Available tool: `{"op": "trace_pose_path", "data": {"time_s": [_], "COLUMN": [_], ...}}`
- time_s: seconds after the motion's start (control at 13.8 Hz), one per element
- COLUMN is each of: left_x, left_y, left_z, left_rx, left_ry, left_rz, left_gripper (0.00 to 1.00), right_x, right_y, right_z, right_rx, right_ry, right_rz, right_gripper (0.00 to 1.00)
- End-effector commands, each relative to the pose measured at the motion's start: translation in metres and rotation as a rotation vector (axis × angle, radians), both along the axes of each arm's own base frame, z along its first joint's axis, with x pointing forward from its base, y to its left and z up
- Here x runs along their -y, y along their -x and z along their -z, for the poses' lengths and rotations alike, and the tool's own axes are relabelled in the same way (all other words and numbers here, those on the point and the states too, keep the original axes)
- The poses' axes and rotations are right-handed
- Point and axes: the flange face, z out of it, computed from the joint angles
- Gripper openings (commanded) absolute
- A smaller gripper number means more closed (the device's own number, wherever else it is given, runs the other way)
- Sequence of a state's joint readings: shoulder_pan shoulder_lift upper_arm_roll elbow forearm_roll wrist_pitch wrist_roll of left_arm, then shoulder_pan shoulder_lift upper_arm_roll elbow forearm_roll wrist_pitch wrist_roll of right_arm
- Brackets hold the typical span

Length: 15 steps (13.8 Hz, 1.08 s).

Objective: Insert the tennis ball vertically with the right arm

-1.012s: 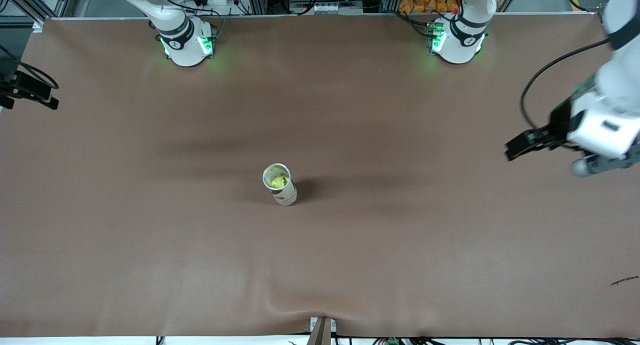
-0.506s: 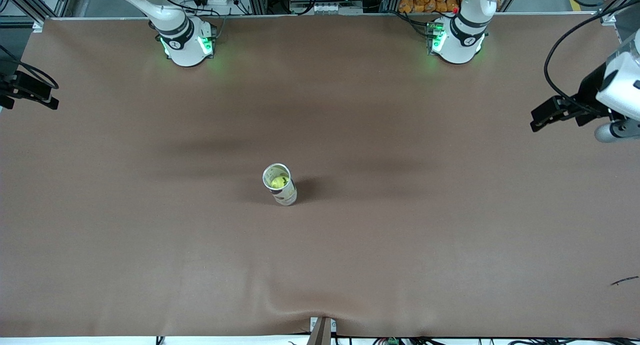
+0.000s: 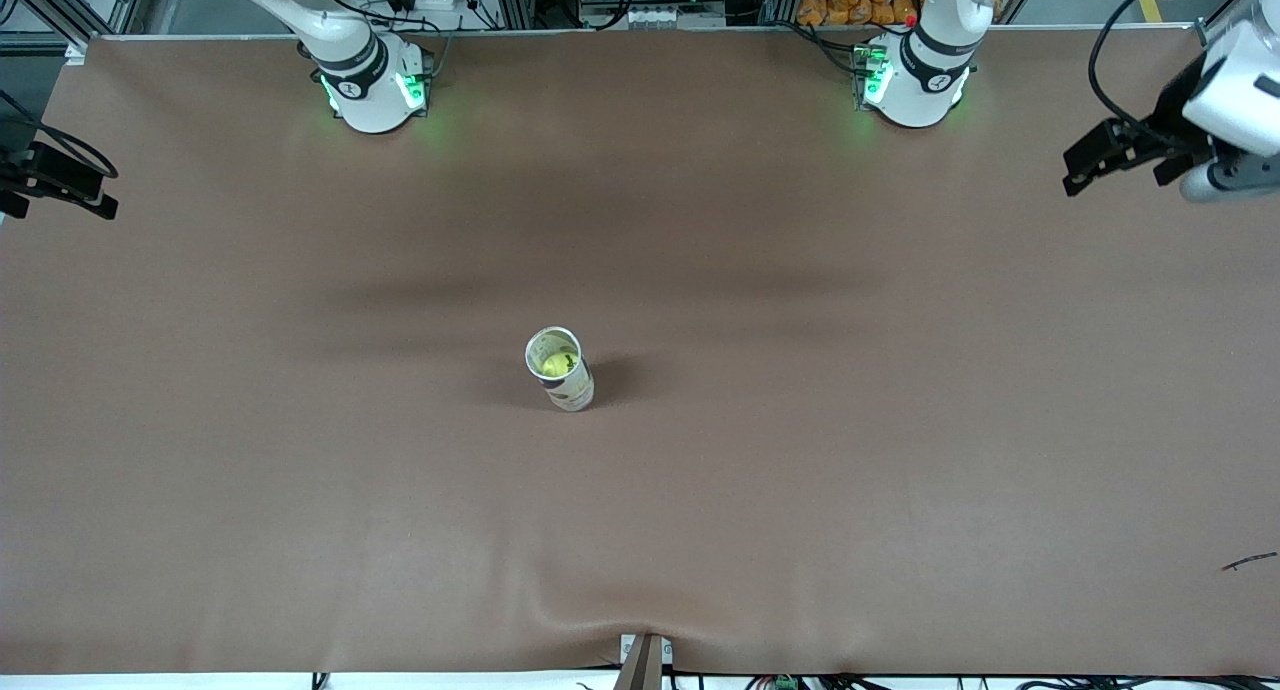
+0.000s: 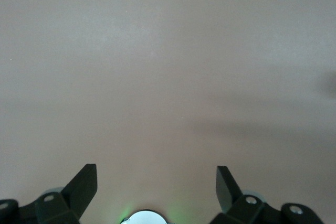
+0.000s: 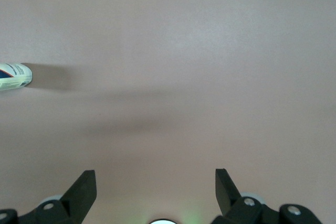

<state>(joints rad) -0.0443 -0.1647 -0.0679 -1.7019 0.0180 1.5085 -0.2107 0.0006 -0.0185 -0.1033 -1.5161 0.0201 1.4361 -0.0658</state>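
Note:
A white can (image 3: 570, 390) stands upright in the middle of the table with a yellow-green tennis ball (image 3: 555, 365) inside it. The can's side also shows at the edge of the right wrist view (image 5: 14, 76). My right gripper (image 5: 155, 182) is open and empty over bare table, well away from the can; it shows at the left edge of the front view. My left gripper (image 3: 1072, 173) hangs over the table's left-arm end, far from the can. It is open and empty in the left wrist view (image 4: 156, 182), with only bare table under it.
The brown table cover (image 3: 800, 470) has a wrinkle at its front edge (image 3: 600, 615). The two arm bases (image 3: 372, 85) (image 3: 915, 80) stand along the table's back edge. My black right gripper with its cables (image 3: 60, 185) hangs at the right-arm end.
My left arm has swung its open gripper away from the front camera, toward the robots' base side, at the left-arm end. The can and ball have not moved.

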Motion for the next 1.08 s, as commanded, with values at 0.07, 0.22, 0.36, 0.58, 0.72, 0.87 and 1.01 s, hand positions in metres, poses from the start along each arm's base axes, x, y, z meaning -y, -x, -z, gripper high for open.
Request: {"op": "trace_pose_path", "data": {"time_s": [0.07,0.22,0.36,0.58,0.72,0.87,1.01], "left_x": [0.007,0.008,0.004,-0.007,-0.015,-0.022,-0.02], "left_y": [0.023,0.023,0.019,0.012,0.01,0.006,0.007], "left_z": [-0.002,-0.006,-0.014,-0.016,-0.019,-0.019,-0.021], "left_rx": [0.001,0.007,0.019,0.004,0.007,0.004,0.01], "left_ry": [0.007,-0.002,0.002,0.012,0.036,0.039,0.039], "left_rz": [0.032,0.029,0.021,0.003,0.004,-0.008,-0.007], "left_gripper": [1.0,1.0,1.0,1.0,1.0,1.0,1.0], "right_x": [-0.001,-0.002,-0.003,-0.004,-0.004,-0.004,-0.004], "right_y": [-0.001,-0.002,-0.003,-0.003,-0.003,-0.003,-0.003], "right_z": [-0.003,-0.003,-0.001,-0.001,-0.001,-0.001,-0.001], "right_rx": [0.002,0.002,-0.002,-0.003,-0.003,-0.003,-0.003], "right_ry": [-0.014,-0.014,-0.014,-0.014,-0.014,-0.014,-0.014], "right_rz": [0.005,0.003,0.002,0.0,0.0,0.0,0.0], "right_gripper": [1.0,1.0,1.0,1.0,1.0,1.0,1.0]}}
